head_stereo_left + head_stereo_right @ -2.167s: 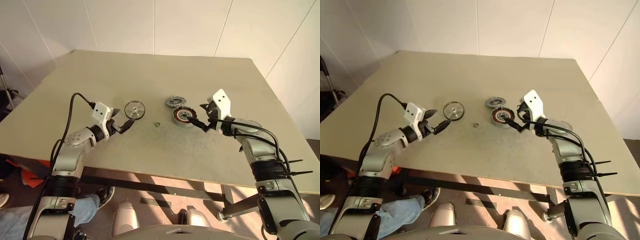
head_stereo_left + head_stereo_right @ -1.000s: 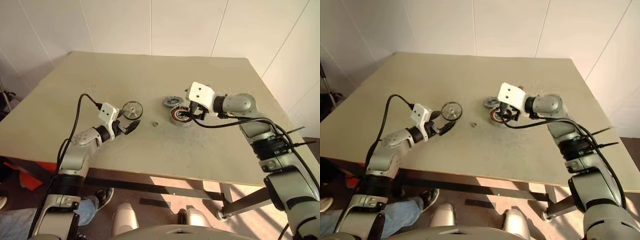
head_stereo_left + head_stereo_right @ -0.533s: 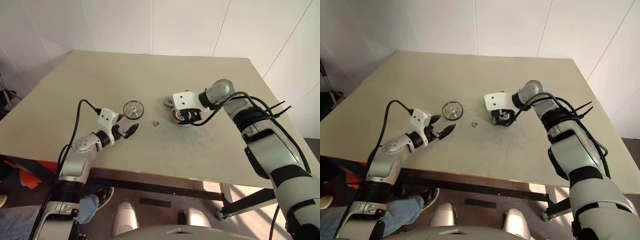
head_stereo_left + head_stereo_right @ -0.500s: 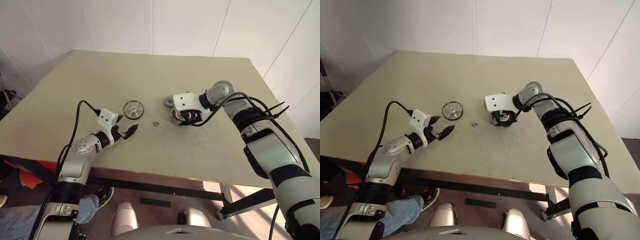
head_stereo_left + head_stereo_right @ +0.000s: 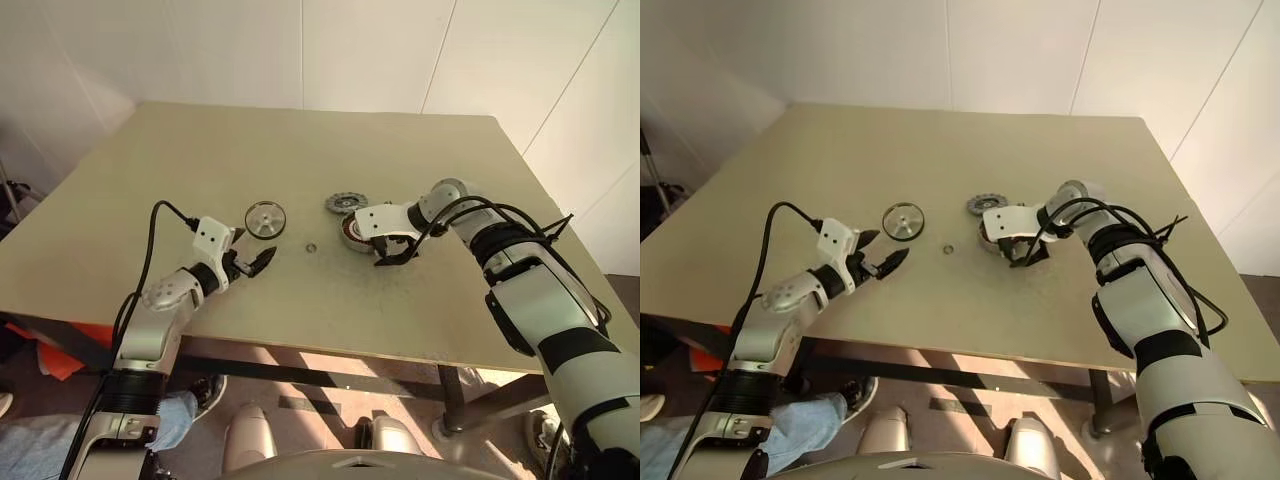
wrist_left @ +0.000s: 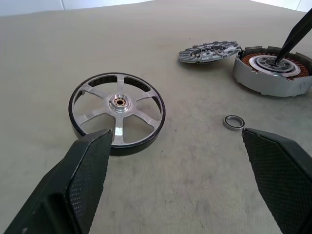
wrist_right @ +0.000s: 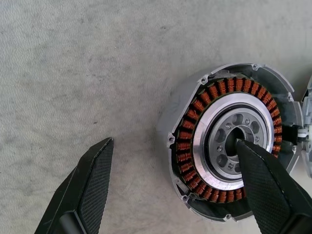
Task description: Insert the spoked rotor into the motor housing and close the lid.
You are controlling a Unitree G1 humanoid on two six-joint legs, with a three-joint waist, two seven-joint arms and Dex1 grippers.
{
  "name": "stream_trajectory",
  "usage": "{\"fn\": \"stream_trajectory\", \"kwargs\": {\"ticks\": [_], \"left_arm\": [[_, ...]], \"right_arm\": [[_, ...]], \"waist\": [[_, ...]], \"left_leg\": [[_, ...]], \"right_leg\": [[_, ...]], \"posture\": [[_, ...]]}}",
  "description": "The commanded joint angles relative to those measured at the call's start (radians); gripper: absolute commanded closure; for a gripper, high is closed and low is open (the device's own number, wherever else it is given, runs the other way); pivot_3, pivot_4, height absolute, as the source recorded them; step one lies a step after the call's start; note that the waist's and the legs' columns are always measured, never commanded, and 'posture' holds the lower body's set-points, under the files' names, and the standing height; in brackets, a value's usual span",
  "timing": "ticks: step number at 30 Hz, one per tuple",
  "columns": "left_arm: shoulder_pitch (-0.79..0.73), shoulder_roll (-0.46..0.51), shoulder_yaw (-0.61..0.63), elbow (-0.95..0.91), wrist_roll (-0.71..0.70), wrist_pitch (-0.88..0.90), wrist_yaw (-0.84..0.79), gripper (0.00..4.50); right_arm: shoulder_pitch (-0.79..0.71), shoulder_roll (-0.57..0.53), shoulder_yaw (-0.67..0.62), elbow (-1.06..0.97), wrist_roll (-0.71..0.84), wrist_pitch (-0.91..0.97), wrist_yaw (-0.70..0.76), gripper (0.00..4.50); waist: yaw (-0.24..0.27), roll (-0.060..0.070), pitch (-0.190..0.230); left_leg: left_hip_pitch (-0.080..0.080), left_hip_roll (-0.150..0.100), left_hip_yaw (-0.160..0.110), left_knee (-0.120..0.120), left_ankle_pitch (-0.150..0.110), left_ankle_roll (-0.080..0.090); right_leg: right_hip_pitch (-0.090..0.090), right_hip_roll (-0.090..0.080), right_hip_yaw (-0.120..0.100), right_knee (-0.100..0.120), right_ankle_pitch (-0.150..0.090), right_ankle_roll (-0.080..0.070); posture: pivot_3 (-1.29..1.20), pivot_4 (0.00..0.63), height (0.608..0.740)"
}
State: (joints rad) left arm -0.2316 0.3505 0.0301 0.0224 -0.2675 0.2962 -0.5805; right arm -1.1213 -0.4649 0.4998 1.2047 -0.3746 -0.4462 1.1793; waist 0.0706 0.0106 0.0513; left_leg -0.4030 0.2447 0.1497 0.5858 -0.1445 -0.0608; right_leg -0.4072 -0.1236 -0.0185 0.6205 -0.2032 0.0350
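Left gripper point(image 6: 175, 132) is basically just hanging there over the table point(image 5: 300, 150), fingers spread wide with nothing in them. The rotor point(image 6: 117, 105) is lying flat just past its fingertips and a little loose washer point(image 6: 234, 122) is sitting off to the other side.

The real change is the right gripper point(image 7: 174, 142). A second ago it was reaching across more or less level, and now it's tipping steeply down onto the housing point(image 7: 219, 141). It's wide open and empty, one finger looking like it's poking into the hub, the other hanging over bare table beside the wall.

The lid point(image 6: 209, 51) is still lying just beyond the housing, untouched.

My guess is it's lining up to pinch or steady the housing first, so insertion isn't starting yet.
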Motion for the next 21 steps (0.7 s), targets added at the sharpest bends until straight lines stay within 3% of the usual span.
{"fn": "stream_trajectory", "kwargs": {"ticks": [1,5,7,10,18,21], "left_arm": [[-0.016,0.005,0.003,-0.031,-0.003,-0.003,-0.002,0.0],[-0.007,0.011,0.006,-0.037,-0.002,-0.002,-0.001,0.0],[-0.003,0.012,0.009,-0.039,-0.001,-0.002,0.001,0.0],[0.003,0.012,0.01,-0.045,-0.001,-0.002,0.006,0.0],[0.011,0.01,0.009,-0.05,0.0,-0.004,0.011,0.0],[0.013,0.009,0.009,-0.051,0.001,-0.004,0.013,0.0]], "right_arm": [[-0.034,0.012,-0.022,0.012,-0.007,0.021,-0.013,0.02],[-0.041,0.026,-0.027,0.034,-0.022,0.046,-0.041,0.19],[-0.045,0.032,-0.03,0.041,-0.029,0.053,-0.051,0.61],[-0.046,0.036,-0.027,0.042,-0.038,0.048,-0.062,1.61],[-0.048,0.042,-0.037,0.046,-0.045,0.055,-0.071,1.61],[-0.045,0.041,-0.045,0.046,-0.04,0.067,-0.068,2.21]], "waist": [[0.0,0.0,0.0],[-0.001,0.0,0.0],[-0.002,0.0,0.0],[-0.002,0.0,0.0],[0.0,0.001,0.0],[0.0,0.001,0.0]], "left_leg": [[0.0,0.0,0.0,0.0,0.0,0.0],[0.0,0.001,0.0,0.002,0.0,0.0],[0.0,0.001,0.0,0.003,0.0,0.0],[0.0,0.001,0.0,0.004,0.0,0.0],[-0.001,0.001,0.0,0.004,-0.001,0.001],[-0.001,0.001,0.0,0.004,-0.001,0.001]], "right_leg": [[0.0,0.0,0.0,0.0,0.0,0.0],[0.0,0.0,0.0,0.002,0.0,0.0],[0.0,0.0,0.0,0.003,0.0,-0.001],[0.0,0.0,0.0,0.003,0.001,-0.001],[0.0,0.0,0.0,0.002,0.001,-0.001],[0.0,0.0,0.0,0.002,0.001,-0.001]], "posture": [[0.0,0.0,0.74],[0.0,0.0,0.74],[0.0,0.0,0.74],[0.0,0.0,0.74],[0.0,0.0,0.74],[0.0,0.0,0.74]]}}
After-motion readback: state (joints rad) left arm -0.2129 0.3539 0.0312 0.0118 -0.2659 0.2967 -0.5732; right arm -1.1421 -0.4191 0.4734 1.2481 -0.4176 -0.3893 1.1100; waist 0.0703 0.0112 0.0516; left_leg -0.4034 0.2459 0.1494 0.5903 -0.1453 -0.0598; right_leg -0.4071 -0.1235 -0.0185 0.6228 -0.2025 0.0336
